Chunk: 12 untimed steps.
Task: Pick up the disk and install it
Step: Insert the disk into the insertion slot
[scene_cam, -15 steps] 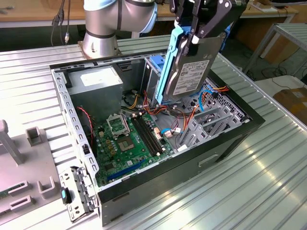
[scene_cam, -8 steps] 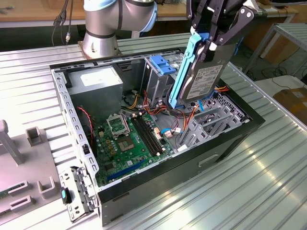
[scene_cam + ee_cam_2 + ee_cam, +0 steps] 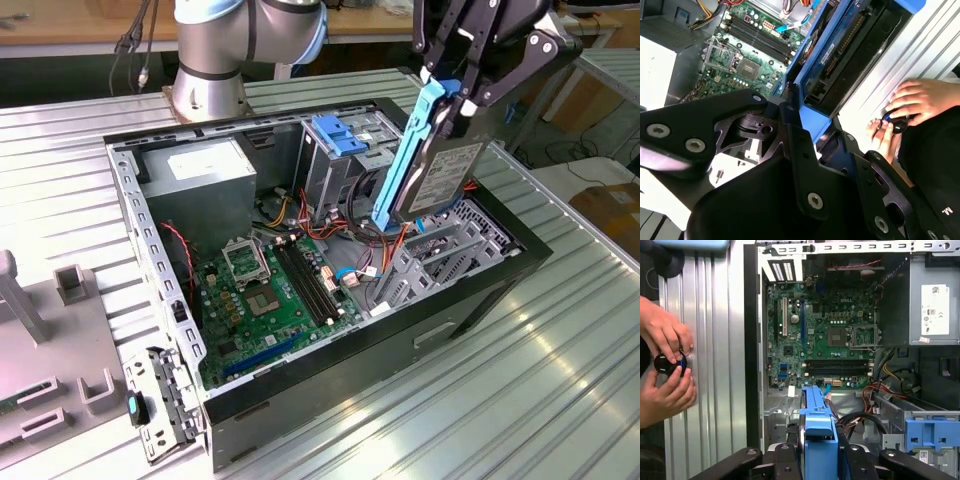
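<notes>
The pincer (image 3: 455, 95) clamps the upper end of the disk (image 3: 445, 175), holding it upright and slightly tilted above the open computer case (image 3: 470, 300), which stands on the ribbed metal counter (image 3: 530, 400). The disk hangs just beside the blue-topped drive cage (image 3: 335, 150). In the first wrist view, a person's hands (image 3: 667, 392) hold a small black knob (image 3: 667, 363) beside the case.

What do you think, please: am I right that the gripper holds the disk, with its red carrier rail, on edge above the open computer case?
Not quite: the carrier rail is bright blue, not red, as the exterior view shows. Otherwise yes: the gripper holds the disk on edge above the open computer case.
</notes>
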Motion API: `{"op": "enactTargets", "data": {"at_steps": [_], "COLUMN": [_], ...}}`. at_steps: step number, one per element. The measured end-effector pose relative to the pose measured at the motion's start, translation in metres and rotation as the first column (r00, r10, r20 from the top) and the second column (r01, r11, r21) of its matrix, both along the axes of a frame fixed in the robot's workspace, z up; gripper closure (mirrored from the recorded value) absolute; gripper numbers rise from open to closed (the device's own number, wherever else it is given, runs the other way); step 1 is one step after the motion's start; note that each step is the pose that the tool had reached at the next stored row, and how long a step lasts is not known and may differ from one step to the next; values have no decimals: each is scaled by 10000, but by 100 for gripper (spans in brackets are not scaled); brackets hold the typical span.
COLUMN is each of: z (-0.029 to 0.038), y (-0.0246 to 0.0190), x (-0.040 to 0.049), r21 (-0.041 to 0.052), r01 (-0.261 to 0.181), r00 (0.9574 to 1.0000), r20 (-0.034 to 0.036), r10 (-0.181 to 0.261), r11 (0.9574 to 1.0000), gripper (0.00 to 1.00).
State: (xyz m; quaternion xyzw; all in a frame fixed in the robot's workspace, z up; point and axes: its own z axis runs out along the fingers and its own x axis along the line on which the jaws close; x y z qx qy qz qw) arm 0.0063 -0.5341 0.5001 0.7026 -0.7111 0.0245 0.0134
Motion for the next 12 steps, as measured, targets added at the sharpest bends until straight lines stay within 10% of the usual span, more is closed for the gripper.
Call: {"op": "enactTargets", "data": {"at_steps": [12], "z": [-88], "y": [-163], "x": [359], "r21": [-1], "r01": [-61], "r00": [10000], "r20": [0], "r10": [61], "r11": [10000], "gripper": [63]}}
